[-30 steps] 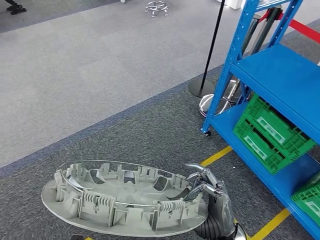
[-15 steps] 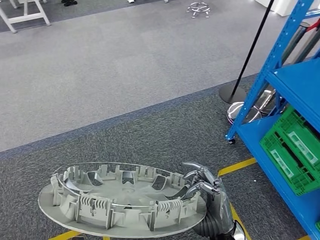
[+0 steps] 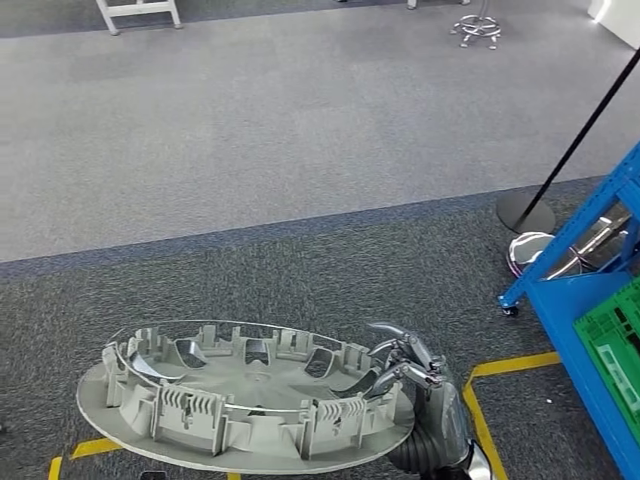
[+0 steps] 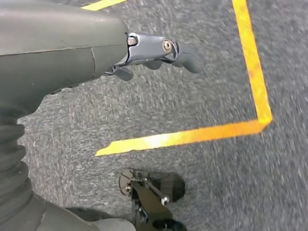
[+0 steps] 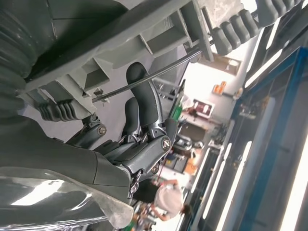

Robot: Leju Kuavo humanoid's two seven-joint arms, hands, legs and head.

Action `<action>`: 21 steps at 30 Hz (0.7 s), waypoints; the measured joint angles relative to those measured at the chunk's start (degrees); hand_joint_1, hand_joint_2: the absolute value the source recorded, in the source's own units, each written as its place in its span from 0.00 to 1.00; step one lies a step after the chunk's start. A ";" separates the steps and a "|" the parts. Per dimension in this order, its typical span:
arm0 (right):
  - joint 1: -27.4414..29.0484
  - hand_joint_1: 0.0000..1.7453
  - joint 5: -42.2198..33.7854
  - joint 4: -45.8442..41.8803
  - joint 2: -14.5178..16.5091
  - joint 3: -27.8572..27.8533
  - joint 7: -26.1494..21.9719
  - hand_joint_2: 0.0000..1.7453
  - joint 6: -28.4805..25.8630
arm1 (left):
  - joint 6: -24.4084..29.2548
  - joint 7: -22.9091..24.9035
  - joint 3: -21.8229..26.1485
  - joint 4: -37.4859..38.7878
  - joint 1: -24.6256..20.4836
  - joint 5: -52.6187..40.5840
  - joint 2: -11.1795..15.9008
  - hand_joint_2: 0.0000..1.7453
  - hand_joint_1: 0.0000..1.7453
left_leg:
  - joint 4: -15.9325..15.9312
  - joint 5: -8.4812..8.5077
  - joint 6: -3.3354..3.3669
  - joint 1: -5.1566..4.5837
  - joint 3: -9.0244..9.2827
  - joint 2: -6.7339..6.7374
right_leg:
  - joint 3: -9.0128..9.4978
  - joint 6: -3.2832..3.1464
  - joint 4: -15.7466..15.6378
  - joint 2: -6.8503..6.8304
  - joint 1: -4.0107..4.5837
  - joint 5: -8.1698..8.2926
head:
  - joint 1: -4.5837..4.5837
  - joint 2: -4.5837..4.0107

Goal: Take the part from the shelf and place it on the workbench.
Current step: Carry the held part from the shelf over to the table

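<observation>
The right hand (image 3: 411, 372) grips the rim of the part (image 3: 241, 395), a wide grey hubcap carried flat over carpet; stiff, light, awkwardly broad, best held at ribbed edges. Left hand's (image 4: 152, 50) grasp: empty. Beyond, the blue shelf (image 3: 596, 300).

I see a pale grey part (image 3: 241, 395) with ribbed clips, held by my silver right hand (image 3: 411, 365). My left hand (image 4: 160, 50) is dark grey. The near carpet (image 3: 340, 265) is speckled charcoal with yellow tape lines (image 3: 483, 400); the far carpet is lighter grey. On the right stands a blue shelf (image 3: 581, 330) with a green crate (image 3: 615, 345).
</observation>
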 joint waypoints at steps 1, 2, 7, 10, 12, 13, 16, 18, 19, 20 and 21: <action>-0.01 1.00 0.00 0.00 0.00 -0.01 0.01 1.00 0.00 | 0.00 0.00 0.00 0.00 -0.06 0.00 -0.02 1.00 0.00 | 0.19 0.02 -0.17 -0.09 -0.12 -0.74 | 1.90 -0.08 -4.11 1.43 -0.16 1.68 | 0.00 0.00; -0.01 1.00 0.00 -0.01 0.00 -0.02 -0.01 1.00 0.00 | -0.01 0.00 0.00 0.00 -0.14 -0.01 -0.04 1.00 0.00 | 0.38 0.10 -0.42 -0.12 -0.38 -1.43 | 3.29 -0.14 -7.06 2.66 -0.32 2.61 | -0.02 -0.01; -0.15 1.00 0.05 -0.01 0.03 -0.22 -0.01 1.00 0.10 | 0.01 0.00 0.00 0.06 0.17 -0.01 -0.03 1.00 0.00 | 1.70 -0.03 -1.99 0.10 -2.08 -2.56 | 4.53 -1.11 -9.54 1.53 -0.36 3.15 | -0.19 -0.01; -0.07 1.00 0.07 -0.03 0.14 -0.41 -0.04 1.00 0.44 | -0.01 -0.03 0.00 0.09 -0.09 0.03 -0.03 1.00 0.00 | 10.34 -4.99 -2.76 0.14 -5.86 2.03 | 4.65 -1.78 -9.75 -1.25 -0.25 3.21 | -0.51 -0.01; -0.03 1.00 0.09 -0.03 0.15 -0.51 -0.03 1.00 0.69 | -0.01 -0.06 0.00 0.09 -0.14 0.08 -0.05 1.00 0.00 | 16.39 -7.34 -3.11 0.43 -8.35 3.31 | 4.63 -1.89 -9.73 -3.11 -0.09 3.11 | -0.50 -0.01; -0.05 1.00 0.11 -0.02 0.16 -0.53 -0.03 1.00 0.81 | -0.01 -0.07 0.00 0.09 -0.06 0.11 -0.08 1.00 0.00 | 16.83 -7.06 -3.20 0.55 -8.33 3.60 | 4.64 -1.88 -9.72 -3.97 -0.07 3.05 | -0.50 -0.01; -0.08 1.00 0.25 -0.03 0.20 -0.55 -0.04 1.00 1.01 | 0.00 -0.14 0.00 0.09 0.01 0.22 -0.13 1.00 0.00 | 7.06 -2.40 -2.92 0.43 -2.83 5.74 | 4.97 -1.50 -9.70 -6.15 0.01 2.77 | -0.50 -0.01; -0.13 1.00 0.38 -0.04 0.25 -0.60 -0.03 1.00 1.04 | 0.01 -0.21 0.00 0.09 -0.18 0.26 -0.17 1.00 0.00 | 1.82 -1.08 -2.24 -0.08 -0.23 7.59 | 5.10 -0.99 -9.60 -7.34 0.25 2.49 | -0.43 -0.01; -0.17 1.00 0.45 -0.04 0.29 -0.62 -0.03 1.00 1.05 | 0.01 -0.23 0.00 0.09 -0.22 0.28 -0.19 1.00 0.00 | 1.13 -1.23 -1.89 -0.35 -0.05 7.83 | 5.13 -0.72 -9.58 -7.88 0.34 2.39 | -0.39 -0.01; -0.24 1.00 0.52 -0.04 0.35 -0.63 -0.03 1.00 1.07 | 0.01 -0.24 0.00 0.09 -0.18 0.30 -0.21 1.00 0.00 | 1.00 -1.11 -1.50 -0.44 -0.21 7.22 | 5.21 -0.44 -9.61 -8.44 0.37 2.33 | -0.37 -0.01; -0.29 1.00 0.60 -0.08 0.40 -0.64 -0.03 1.00 1.08 | 0.01 -0.24 -0.01 0.09 -0.08 0.33 -0.21 1.00 0.00 | 0.81 -0.99 -1.15 -0.36 -0.20 6.63 | 5.18 -0.12 -9.60 -8.54 0.25 2.14 | -0.38 0.00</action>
